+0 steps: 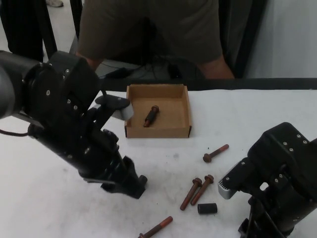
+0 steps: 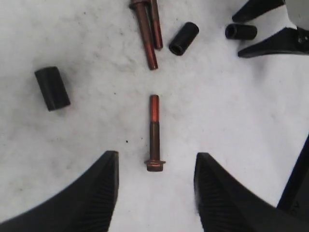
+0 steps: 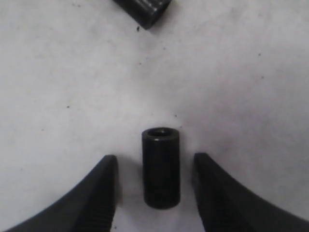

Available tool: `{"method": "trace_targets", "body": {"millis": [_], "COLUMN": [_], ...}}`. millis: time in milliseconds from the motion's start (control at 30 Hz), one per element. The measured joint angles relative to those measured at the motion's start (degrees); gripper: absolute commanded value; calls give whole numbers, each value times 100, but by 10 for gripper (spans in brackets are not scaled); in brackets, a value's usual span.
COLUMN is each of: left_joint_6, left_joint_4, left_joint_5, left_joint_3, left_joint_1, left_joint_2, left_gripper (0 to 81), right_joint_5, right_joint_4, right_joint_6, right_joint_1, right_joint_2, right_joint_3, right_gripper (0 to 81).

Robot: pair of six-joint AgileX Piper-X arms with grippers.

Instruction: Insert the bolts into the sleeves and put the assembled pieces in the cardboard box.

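My left gripper (image 2: 156,155) is open, its fingers above the head end of a copper bolt (image 2: 154,133) lying on the white bench. Beyond it lie two more bolts (image 2: 147,29) side by side and a black sleeve (image 2: 183,38); another sleeve (image 2: 52,88) lies off to one side. My right gripper (image 3: 154,158) is open around a black sleeve (image 3: 161,166) that lies on the bench with its bore facing away. The cardboard box (image 1: 158,130) at the back holds one assembled piece (image 1: 151,115). The left gripper (image 1: 134,184) is raised in front of the box.
A single bolt (image 1: 215,153) lies right of the box. The bolt pair (image 1: 196,191), a sleeve (image 1: 207,208) and another bolt (image 1: 156,228) lie near the front. A person stands behind the bench's far edge. The right arm (image 1: 282,173) fills the front right corner.
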Motion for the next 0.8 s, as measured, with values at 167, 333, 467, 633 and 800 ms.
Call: {"method": "trace_targets", "body": {"millis": [167,333,467,633,800], "left_joint_6": [378,433,433,223,-459], "left_joint_4": [344,384,370,-12,-672], "left_joint_5": [0,-61,-418,-714,-815], "left_joint_3": [0,0,0,0,0], "left_joint_1": [-129,-391,-545,-730,-774], "left_joint_2": [0,0,0,0,0], "left_gripper": [459,459,459,459,459], "right_joint_5": [104,33,-64,-326,-819], "right_joint_4": [-155,-162,-168,-119,-36], "right_joint_6": [0,86,249,404,402], "right_joint_1": [-23,-29,-51,-51,-51], "right_joint_2": [99,115,115,122,65], "right_joint_3": [-43,-49,-49,-76,-77], "right_gripper": [88,3,2,2,2]}}
